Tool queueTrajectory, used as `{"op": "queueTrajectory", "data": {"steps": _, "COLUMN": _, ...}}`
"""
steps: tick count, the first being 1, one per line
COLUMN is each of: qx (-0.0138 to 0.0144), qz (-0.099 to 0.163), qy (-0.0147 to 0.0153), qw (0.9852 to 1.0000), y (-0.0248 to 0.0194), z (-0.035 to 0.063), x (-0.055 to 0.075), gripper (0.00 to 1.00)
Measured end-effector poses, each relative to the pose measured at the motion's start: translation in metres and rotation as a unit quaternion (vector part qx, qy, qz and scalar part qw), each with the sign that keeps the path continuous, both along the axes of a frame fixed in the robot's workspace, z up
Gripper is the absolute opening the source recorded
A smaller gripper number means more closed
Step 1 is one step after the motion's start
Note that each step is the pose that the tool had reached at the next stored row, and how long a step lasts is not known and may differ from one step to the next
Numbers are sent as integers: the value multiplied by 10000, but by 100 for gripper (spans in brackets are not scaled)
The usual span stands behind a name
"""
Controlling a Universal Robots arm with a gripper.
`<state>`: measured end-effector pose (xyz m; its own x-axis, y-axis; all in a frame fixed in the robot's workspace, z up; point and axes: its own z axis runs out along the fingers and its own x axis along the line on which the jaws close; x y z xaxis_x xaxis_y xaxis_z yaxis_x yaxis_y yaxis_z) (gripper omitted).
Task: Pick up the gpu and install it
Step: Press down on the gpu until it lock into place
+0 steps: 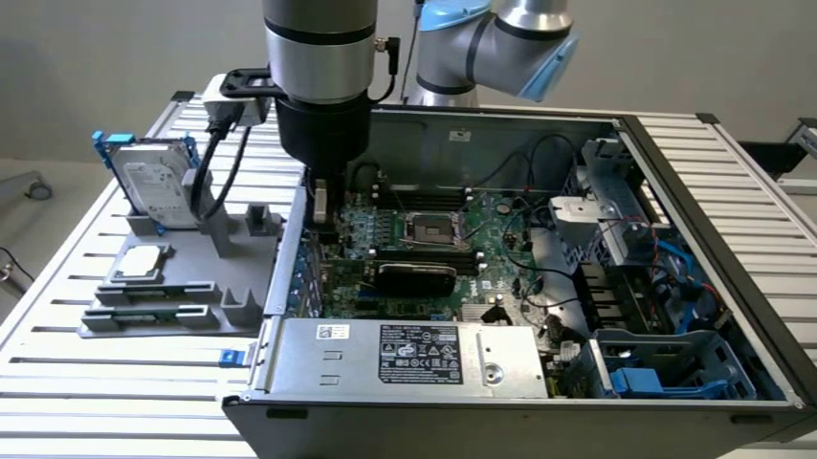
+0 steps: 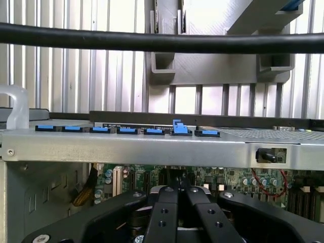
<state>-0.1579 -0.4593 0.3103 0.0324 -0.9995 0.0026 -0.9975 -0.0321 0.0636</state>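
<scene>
Open computer case (image 1: pixel 664 143) lies on its side: motherboard (image 1: pixel 441 244) inside with the gpu (image 1: pixel 415 278), black face up, seated across its slots below the CPU socket (image 1: pixel 430 229); power supply (image 1: pixel 408 359) along the near edge. Gray holder rack (image 1: pixel 172 287) beside the case carries the blue-framed hard drive (image 1: pixel 153 186). Gripper (image 1: pixel 321 212) (image 2: pixel 178 195) fingers pinched together, nothing held, hanging over the case's rear wall with blue slot clips (image 2: pixel 126 130), apart from the gpu.

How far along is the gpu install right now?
Done: pickup looks over; the gripper hangs over the open case's slot-side wall, away from the parts tray. In hand: the gripper is shut on nothing. Left: nothing; I see the gpu seated below the CPU socket, so install looks finished.
</scene>
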Motion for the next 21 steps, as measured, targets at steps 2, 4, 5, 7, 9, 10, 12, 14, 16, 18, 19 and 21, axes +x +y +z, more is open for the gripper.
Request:
{"op": "queueTrajectory", "data": {"steps": 2, "qx": 0, "qz": 0, "qy": 10, "qw": 10000, "y": -1, "z": 0, "x": -4, "gripper": 11}}
{"op": "queueTrajectory", "data": {"steps": 4, "qx": -1, "qz": 1, "qy": 14, "qw": 10000, "y": -1, "z": 0, "x": -10, "gripper": 11}}
{"op": "queueTrajectory", "data": {"steps": 5, "qx": -1, "qz": 1, "qy": 15, "qw": 10000, "y": -1, "z": 0, "x": -14, "gripper": 11}}
{"op": "queueTrajectory", "data": {"steps": 7, "qx": -2, "qz": 1, "qy": 17, "qw": 10000, "y": -1, "z": 0, "x": -21, "gripper": 11}}
{"op": "queueTrajectory", "data": {"steps": 9, "qx": -3, "qz": 0, "qy": 18, "qw": 10000, "y": -1, "z": -2, "x": -29, "gripper": 11}}
{"op": "queueTrajectory", "data": {"steps": 10, "qx": -4, "qz": 1, "qy": 18, "qw": 10000, "y": -1, "z": -3, "x": -33, "gripper": 11}}
{"op": "queueTrajectory", "data": {"steps": 12, "qx": -6, "qz": 1, "qy": 18, "qw": 10000, "y": -1, "z": -5, "x": -41, "gripper": 11}}
{"op": "queueTrajectory", "data": {"steps": 14, "qx": -7, "qz": 1, "qy": 19, "qw": 10000, "y": -1, "z": -6, "x": -48, "gripper": 11}}
{"op": "queueTrajectory", "data": {"steps": 16, "qx": -8, "qz": 1, "qy": 19, "qw": 10000, "y": -1, "z": -6, "x": -53, "gripper": 11}}
{"op": "queueTrajectory", "data": {"steps": 18, "qx": -8, "qz": 1, "qy": 20, "qw": 10000, "y": -1, "z": -8, "x": -56, "gripper": 11}}
{"op": "queueTrajectory", "data": {"steps": 19, "qx": -9, "qz": 1, "qy": 20, "qw": 10000, "y": -2, "z": -8, "x": -57, "gripper": 11}}
{"op": "queueTrajectory", "data": {"steps": 21, "qx": -8, "qz": 1, "qy": 19, "qw": 10000, "y": -1, "z": -11, "x": -57, "gripper": 11}}
